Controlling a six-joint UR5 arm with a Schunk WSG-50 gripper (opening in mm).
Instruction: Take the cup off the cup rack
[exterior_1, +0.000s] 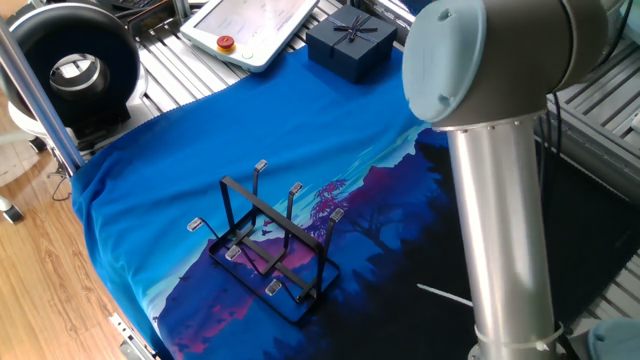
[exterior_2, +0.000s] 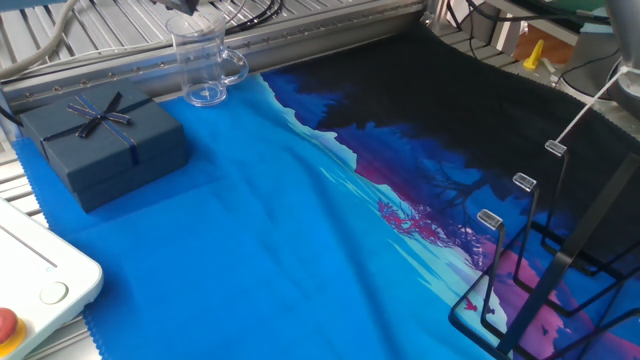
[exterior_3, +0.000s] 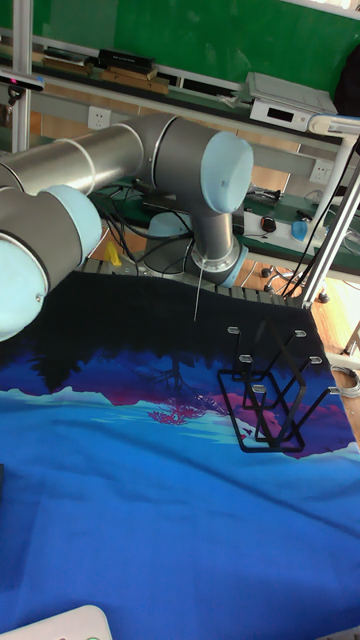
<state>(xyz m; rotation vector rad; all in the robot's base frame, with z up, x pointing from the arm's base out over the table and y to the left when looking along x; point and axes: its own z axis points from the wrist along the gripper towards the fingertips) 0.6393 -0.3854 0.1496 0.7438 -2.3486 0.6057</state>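
Grey robot arm (exterior_3: 110, 190) with pale blue joint caps reaches in from left, elbow bent above far edge of table. Thin pale rod (exterior_3: 197, 290) hangs below round joint. Black wire cup rack (exterior_3: 275, 395) stands on cloth (exterior_3: 150, 500) toward right, prongs slanted, small grey tips; nothing hanging on it. Cloth black at far side, purple tree print in middle, bright blue toward camera. Silver frame post (exterior_3: 333, 230) at right. Green wall and shelf with boxes behind. Gripper out of frame.

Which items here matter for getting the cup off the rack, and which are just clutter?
Job items: the cup, upright in the gripper above the cloth's edge; the cup rack, its prongs bare.
Clutter: the gift box, the teach pendant, the blue cloth.
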